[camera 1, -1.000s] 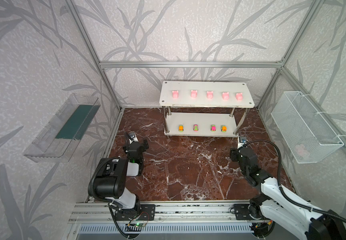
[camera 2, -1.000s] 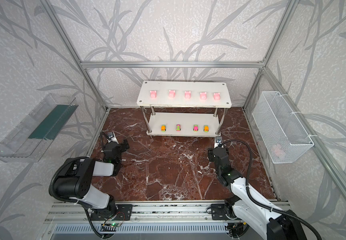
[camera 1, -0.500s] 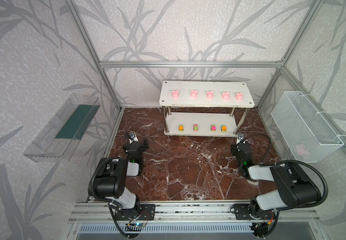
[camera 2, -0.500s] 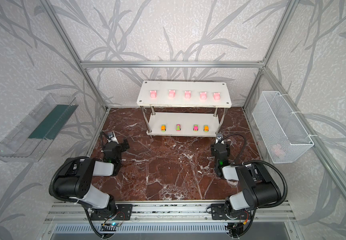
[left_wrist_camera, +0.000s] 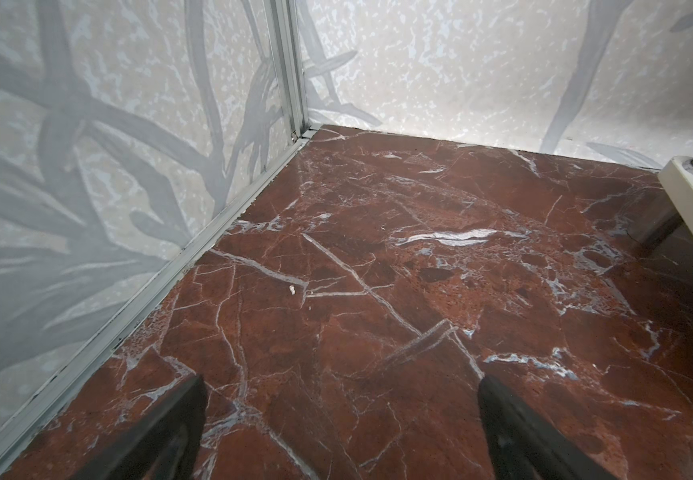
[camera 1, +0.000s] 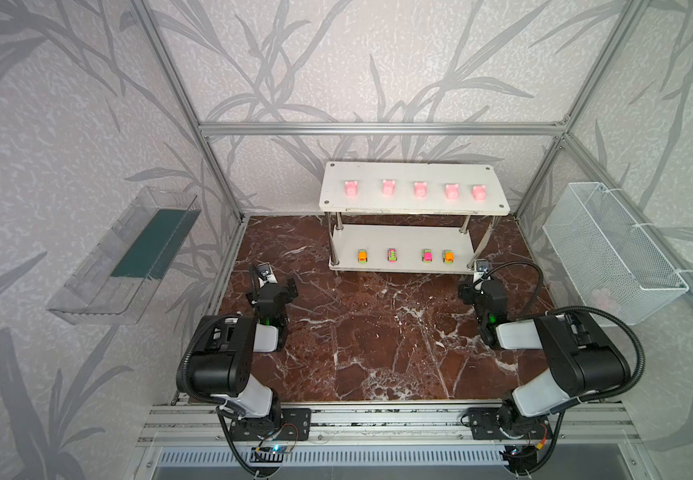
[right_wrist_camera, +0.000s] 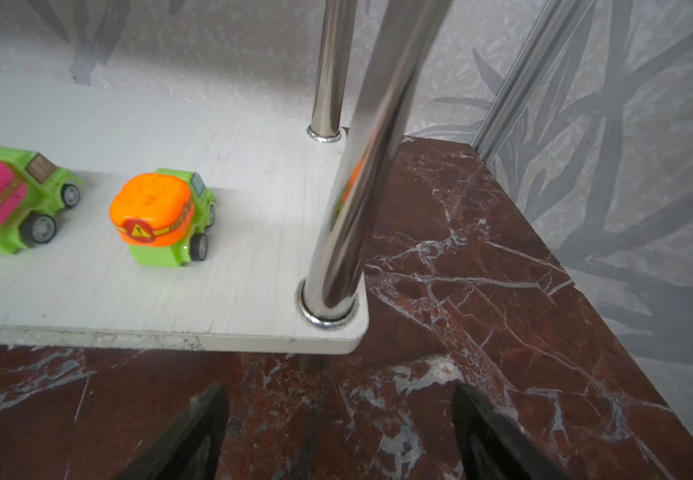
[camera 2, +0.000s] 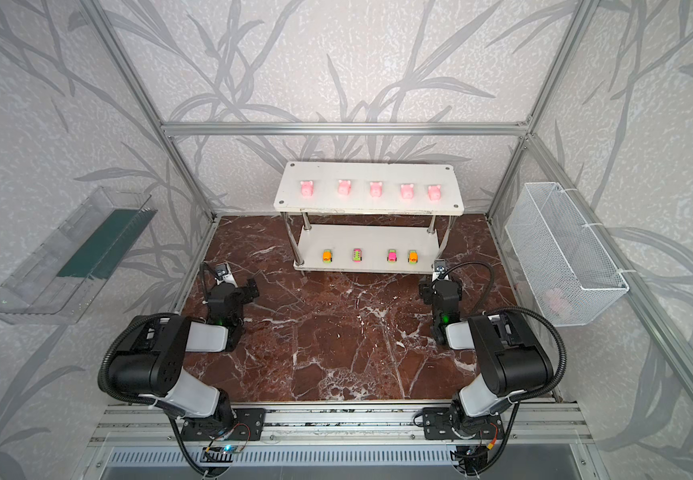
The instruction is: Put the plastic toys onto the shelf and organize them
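The white two-tier shelf (camera 1: 413, 172) (camera 2: 367, 172) stands at the back of the marble floor. Several pink pigs (camera 1: 420, 189) (camera 2: 375, 189) line its top tier. On the lower tier sit several toy cars (camera 1: 393, 254) (camera 2: 357, 254) in a row. My right gripper (camera 1: 480, 286) (camera 2: 440, 286) (right_wrist_camera: 338, 386) hovers low in front of the shelf's near right corner, open and empty. Its wrist view shows the orange car (right_wrist_camera: 157, 216) and a pink car (right_wrist_camera: 0, 203) beside a chrome post (right_wrist_camera: 361, 166). My left gripper (camera 1: 273, 286) (camera 2: 232, 291) (left_wrist_camera: 340, 380) is open over bare floor at the left.
A clear plastic tray (camera 1: 124, 257) hangs on the left wall. On the right wall hangs a white wire basket (camera 1: 611, 249) with something pink (camera 1: 602, 295) inside. Aluminium frame rails edge the marble floor (camera 1: 378, 332). Both arms are folded near the front rail.
My right arm has folded back toward its base while its gripper stayed by the shelf corner, and its jaws have spread wider. The left arm has not moved.
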